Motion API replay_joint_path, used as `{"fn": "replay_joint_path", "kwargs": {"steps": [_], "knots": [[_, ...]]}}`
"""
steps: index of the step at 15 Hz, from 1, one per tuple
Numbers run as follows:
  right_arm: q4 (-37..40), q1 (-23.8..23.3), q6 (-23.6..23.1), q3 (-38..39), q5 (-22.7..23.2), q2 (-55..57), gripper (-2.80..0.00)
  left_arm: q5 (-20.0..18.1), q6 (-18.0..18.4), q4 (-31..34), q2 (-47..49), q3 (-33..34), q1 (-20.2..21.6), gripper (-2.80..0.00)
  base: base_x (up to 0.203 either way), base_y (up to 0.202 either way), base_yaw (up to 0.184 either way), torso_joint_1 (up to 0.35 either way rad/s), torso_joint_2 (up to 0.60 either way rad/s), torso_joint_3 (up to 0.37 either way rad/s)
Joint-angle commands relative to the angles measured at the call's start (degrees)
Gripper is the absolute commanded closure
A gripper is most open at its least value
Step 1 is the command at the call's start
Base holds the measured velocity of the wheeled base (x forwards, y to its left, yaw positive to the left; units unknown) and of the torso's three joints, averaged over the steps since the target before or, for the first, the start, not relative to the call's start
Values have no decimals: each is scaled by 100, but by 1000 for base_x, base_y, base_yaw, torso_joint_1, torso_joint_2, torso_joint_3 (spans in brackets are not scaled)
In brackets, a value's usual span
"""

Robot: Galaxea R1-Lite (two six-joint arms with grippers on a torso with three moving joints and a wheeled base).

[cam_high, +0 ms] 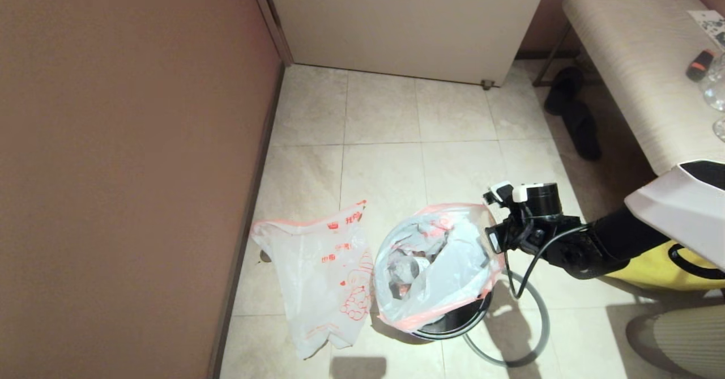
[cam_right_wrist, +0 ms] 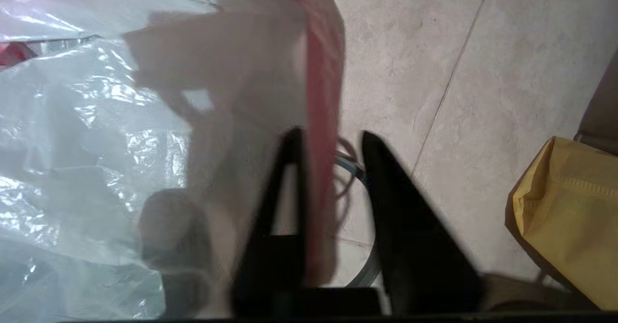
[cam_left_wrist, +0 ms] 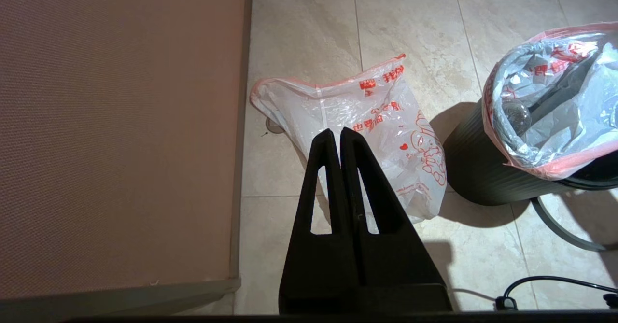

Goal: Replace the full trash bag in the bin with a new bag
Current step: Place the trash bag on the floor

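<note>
Bright overhead light throws hard shadows on the floor [cam_high: 396,118]; the right wrist view is motion-blurred.

You see a black right arm [cam_high: 595,243] with a thin black cable [cam_high: 538,254] looping along it. Near its end sits a round black part with white caps [cam_high: 529,193]. Its shoulder cover [cam_high: 679,209] is white. Each gripper [cam_left_wrist: 340,134] has two black, pointed fingers [cam_right_wrist: 405,217] with long cut-out holes.

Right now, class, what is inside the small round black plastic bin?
A translucent white rubbish-filled bag with a pink-red top edge, a bottle showing through. The bin's bottom is covered.
</note>
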Motion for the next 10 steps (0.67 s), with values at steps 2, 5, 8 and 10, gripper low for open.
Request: {"fn": "replay_joint_path", "kwargs": {"steps": [2,5,8,10], "knots": [[-36,32,-60,-15,-52,94,0,7,-2,-3,-2,0,0,0,0,0,0,0,0,0],[-38,58,-41,390,-75,-521,0,0,-1,-3,-2,0,0,0,0,0,0,0,0,0],[-30,168,280,739,-69,-1131,0,5,2,-3,-2,0,0,0,0,0,0,0,0,0],[18,261,976,870,107,-1342,0,8,-2,-3,-2,0,0,0,0,0,0,0,0,0]]}}
